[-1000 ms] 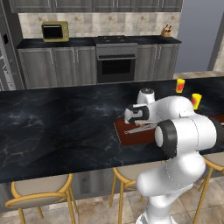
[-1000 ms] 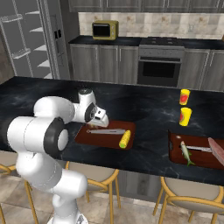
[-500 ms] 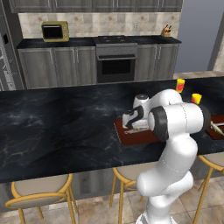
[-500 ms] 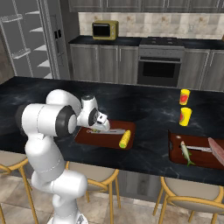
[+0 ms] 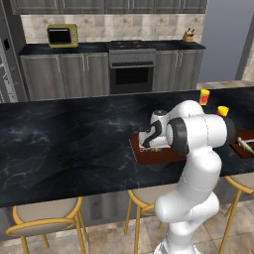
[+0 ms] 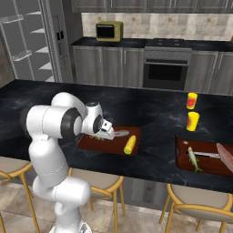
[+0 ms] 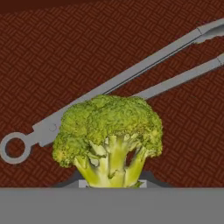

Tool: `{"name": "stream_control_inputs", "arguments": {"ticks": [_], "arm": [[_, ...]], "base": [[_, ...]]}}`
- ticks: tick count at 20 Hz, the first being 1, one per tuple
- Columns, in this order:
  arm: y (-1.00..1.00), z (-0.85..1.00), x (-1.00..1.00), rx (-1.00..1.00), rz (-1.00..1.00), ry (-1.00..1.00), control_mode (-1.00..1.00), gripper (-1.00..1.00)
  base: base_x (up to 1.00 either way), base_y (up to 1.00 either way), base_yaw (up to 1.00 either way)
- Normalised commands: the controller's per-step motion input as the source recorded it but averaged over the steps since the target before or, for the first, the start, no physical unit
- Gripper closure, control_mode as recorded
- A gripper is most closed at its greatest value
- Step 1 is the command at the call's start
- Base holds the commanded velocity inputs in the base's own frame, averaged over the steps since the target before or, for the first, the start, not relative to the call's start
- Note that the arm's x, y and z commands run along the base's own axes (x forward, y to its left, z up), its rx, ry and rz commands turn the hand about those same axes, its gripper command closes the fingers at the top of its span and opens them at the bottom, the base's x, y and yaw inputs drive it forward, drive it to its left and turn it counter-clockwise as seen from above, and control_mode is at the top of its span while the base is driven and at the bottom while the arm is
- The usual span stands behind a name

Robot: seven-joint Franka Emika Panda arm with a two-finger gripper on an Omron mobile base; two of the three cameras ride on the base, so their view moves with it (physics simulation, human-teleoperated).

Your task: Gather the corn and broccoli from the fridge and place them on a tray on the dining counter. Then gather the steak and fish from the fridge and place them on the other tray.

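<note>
In the left view our arm has come lower over the tray (image 5: 136, 149) since half a second. In the right view the corn (image 6: 130, 144) lies there already. In the hand view our gripper (image 7: 111, 183) pinches the broccoli (image 7: 109, 131) above tongs (image 7: 131, 83); we judge release is next.

green broccoli (image 7: 108, 131), dark red woven-pattern tray (image 7: 65, 52), grey tongs (image 7: 131, 78)

Tray (image 7: 52, 52) surfaced in dark red-brown matt weave pattern. Tongs (image 7: 131, 81) rendered as smooth grey metal. Broccoli (image 7: 109, 131) shown rough, lumpy, matt green. Dining counter (image 5: 64, 144) finished in glossy black marble look, faintly white-veined.
</note>
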Motion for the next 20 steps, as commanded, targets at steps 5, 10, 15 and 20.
{"name": "stream_control_inputs", "arguments": {"ticks": [5,10,15,20], "arm": [[-0.01,-0.02,0.0,0.0,0.0,0.0,-1.0,-1.0],[0.0,0.11,-0.33,0.0,0.0,-0.01,-1.0,-1.0],[0.0,0.56,-0.32,0.0,0.0,-0.02,-1.0,-1.0],[0.0,1.0,-0.51,0.0,0.01,-0.02,-1.0,-1.0]], "base": [[0.0,0.0,0.0],[0.0,0.0,0.0],[0.0,0.0,0.0],[0.0,0.0,0.0]]}}
